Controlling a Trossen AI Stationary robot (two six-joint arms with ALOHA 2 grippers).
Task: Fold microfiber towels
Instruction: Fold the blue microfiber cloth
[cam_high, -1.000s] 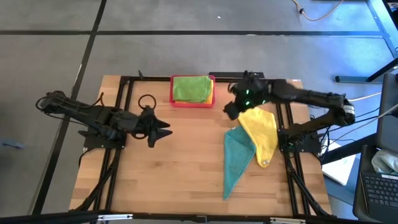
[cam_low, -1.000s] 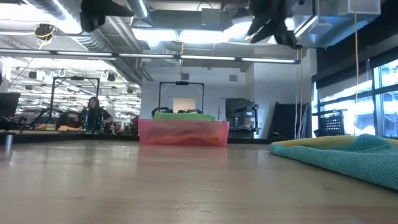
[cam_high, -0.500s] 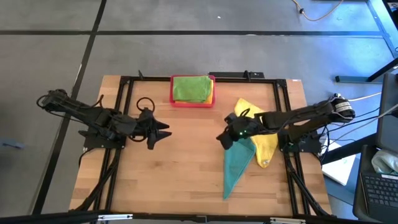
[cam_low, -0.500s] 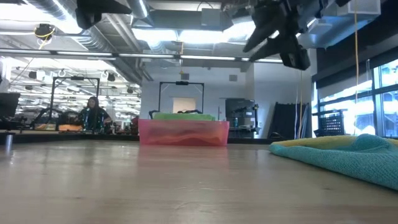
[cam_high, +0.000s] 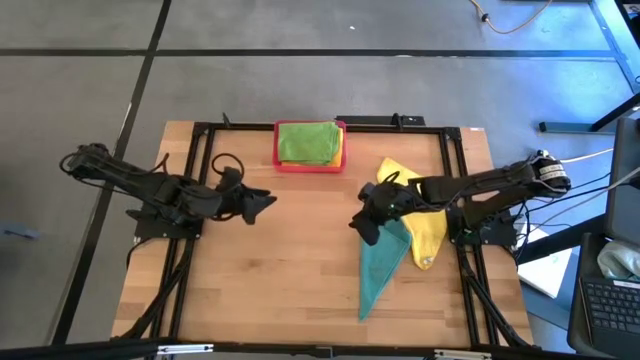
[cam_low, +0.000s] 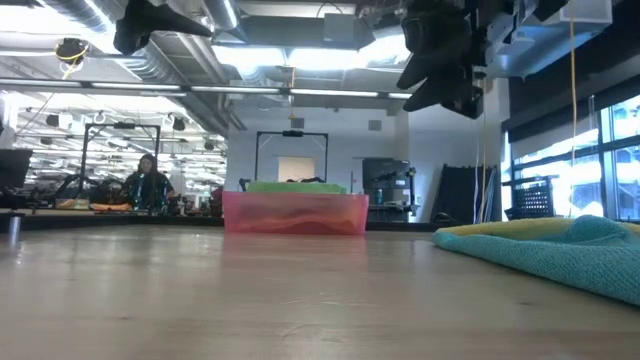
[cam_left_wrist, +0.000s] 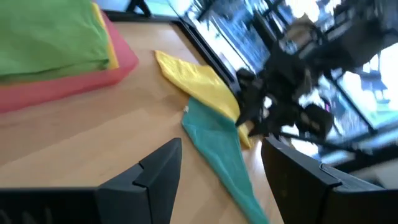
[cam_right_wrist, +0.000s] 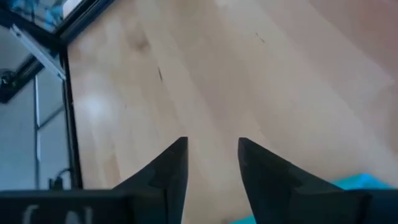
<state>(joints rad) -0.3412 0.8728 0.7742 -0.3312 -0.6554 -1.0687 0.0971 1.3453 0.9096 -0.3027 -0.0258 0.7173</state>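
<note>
Where the table's far edge runs, pink tray (cam_high: 308, 163) holds folded green towels (cam_high: 308, 141).

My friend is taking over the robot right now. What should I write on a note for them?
Left gripper: jaws open, empty, waiting above the wooden table.
Right gripper: jaws open, empty, above the tip of the teal microfiber towel.
Yellow microfiber towel lies unfolded beside the teal one, overlapping it.
Done: folded green microfiber towels stacked in the pink rectangular tray.
Left: fold teal and yellow towels.
</note>
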